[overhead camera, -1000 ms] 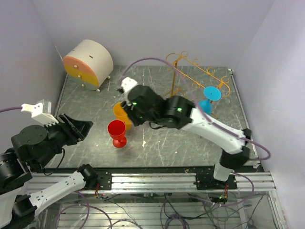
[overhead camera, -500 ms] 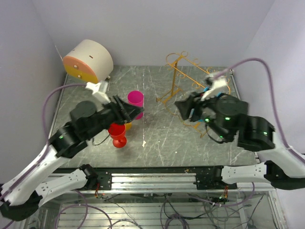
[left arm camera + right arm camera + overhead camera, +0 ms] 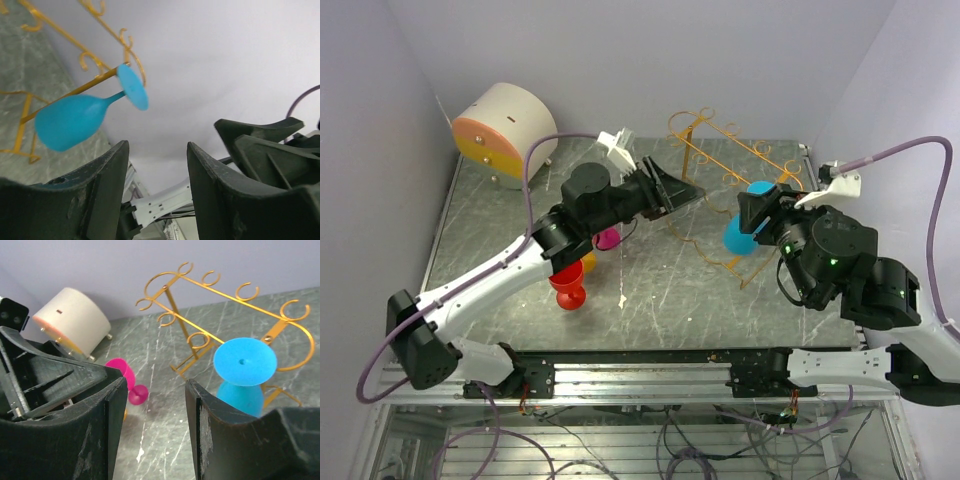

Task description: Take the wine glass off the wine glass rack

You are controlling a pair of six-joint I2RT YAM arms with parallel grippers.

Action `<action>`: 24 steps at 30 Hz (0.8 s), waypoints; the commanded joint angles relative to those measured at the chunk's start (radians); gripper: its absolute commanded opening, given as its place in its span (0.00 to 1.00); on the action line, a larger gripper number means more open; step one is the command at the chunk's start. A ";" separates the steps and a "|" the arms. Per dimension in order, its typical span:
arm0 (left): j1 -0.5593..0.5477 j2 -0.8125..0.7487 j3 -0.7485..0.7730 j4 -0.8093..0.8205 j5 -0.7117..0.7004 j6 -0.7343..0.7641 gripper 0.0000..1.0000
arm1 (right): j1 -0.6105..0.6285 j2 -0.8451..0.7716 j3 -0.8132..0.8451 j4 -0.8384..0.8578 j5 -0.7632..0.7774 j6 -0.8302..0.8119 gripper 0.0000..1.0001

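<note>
Both end effectors stand wide, with nothing between their fingers. The right end effector [image 3: 155, 381] faces the blue wine glass [image 3: 244, 361], which sits just ahead of it and a little right of its gap. The left end effector [image 3: 157, 146] comes in from the opposite side, with the glass ahead and to its left, apart from both fingers. The glass hangs bowl-down. Its round foot rests on one curled hook of the wine glass rack [image 3: 276, 330] and its stem drops through it, so the foot carries its weight. I judge that it can leave only by sliding out through the open side of the hook, which is probably why the fingers are spread wide enough to take the bowl. Farther off, left of the right end effector's gap, a pink glass [image 3: 120, 375] is on the surface [image 3: 160, 430]. Beyond it is a round drawer box [image 3: 70, 320].
</note>
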 commanded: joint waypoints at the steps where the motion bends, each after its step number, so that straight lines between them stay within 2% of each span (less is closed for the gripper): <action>1: -0.028 0.078 0.111 0.120 0.052 -0.002 0.60 | -0.001 -0.022 0.044 -0.012 0.137 -0.002 0.50; 10: -0.064 0.238 0.249 0.058 0.066 0.000 0.58 | -0.001 -0.045 0.072 -0.047 0.317 0.012 0.50; 16: -0.073 0.304 0.298 0.027 0.069 0.000 0.56 | -0.001 -0.055 0.088 -0.001 0.311 -0.049 0.50; 24: -0.085 0.391 0.401 -0.041 0.058 0.006 0.56 | -0.001 -0.054 0.092 -0.027 0.278 -0.022 0.50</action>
